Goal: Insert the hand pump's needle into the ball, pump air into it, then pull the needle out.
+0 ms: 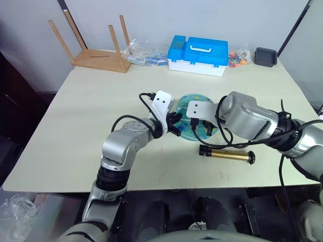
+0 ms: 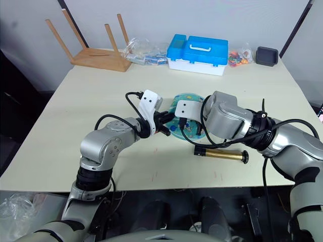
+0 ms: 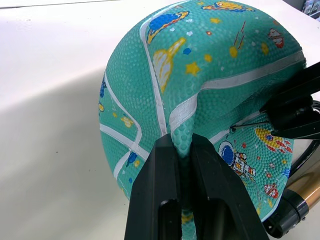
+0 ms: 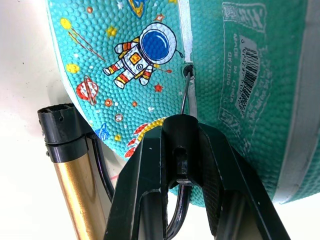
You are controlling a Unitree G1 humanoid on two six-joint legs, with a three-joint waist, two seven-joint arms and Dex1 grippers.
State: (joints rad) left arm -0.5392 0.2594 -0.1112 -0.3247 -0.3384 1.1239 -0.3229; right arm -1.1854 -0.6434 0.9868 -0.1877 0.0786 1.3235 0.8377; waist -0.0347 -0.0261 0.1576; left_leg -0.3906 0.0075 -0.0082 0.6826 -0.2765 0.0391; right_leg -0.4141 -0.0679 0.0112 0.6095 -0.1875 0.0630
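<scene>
The teal ball point(image 3: 200, 75), soft and partly collapsed, lies at the table's middle between both grippers. My left gripper point(image 3: 182, 142) is shut on a raised fold of the ball's skin. My right gripper point(image 4: 181, 131) is shut on the needle's black fitting. The thin needle point(image 4: 185, 95) runs from that fitting to the ball's valve hole point(image 4: 187, 71), beside the white barcode label, and its tip sits in the hole. The amber hand pump point(image 1: 227, 154) lies flat on the table just in front of the ball. Its black hose point(image 1: 224, 143) loops up to my right gripper point(image 1: 197, 126).
A blue-and-white plastic case point(image 1: 198, 54) stands at the table's far edge, with an upturned wooden stool point(image 1: 98, 50) at the far left and plastic bags point(image 1: 146, 55) between them. A small black box point(image 1: 265, 55) sits at the far right.
</scene>
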